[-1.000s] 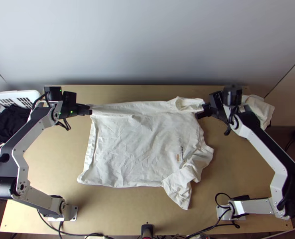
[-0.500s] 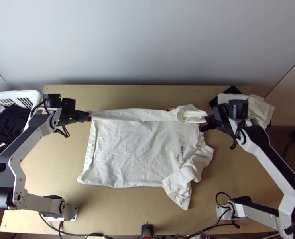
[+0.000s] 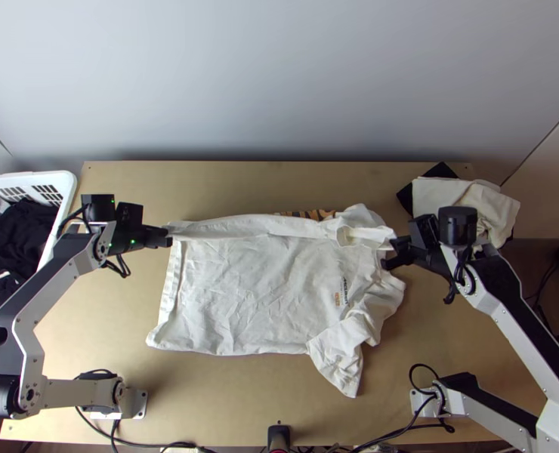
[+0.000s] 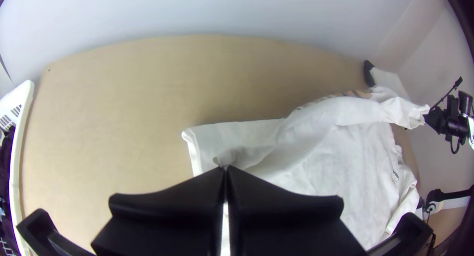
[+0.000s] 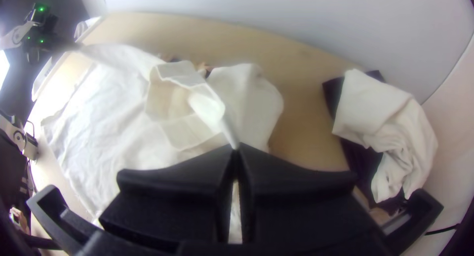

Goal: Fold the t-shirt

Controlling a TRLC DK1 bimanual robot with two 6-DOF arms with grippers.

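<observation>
Two far ends of the t-shirt (image 3: 257, 294) are clenched by left gripper (image 4: 225, 167) and right gripper (image 5: 235, 146); nearside, its rest lies spread, where the fold should be laid

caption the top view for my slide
Left gripper and right gripper pinch the far side of the white t-shirt.

White shirt (image 3: 257, 294), partly folded on my table (image 3: 279, 411).
I see its body lying broad and lightly creased, the far edge doubled into a loose band and lifted at both ends. The left side runs fairly straight; the near right is bunched, one flap pointing towards me, beside a small dark-and-orange print (image 3: 341, 292).
</observation>
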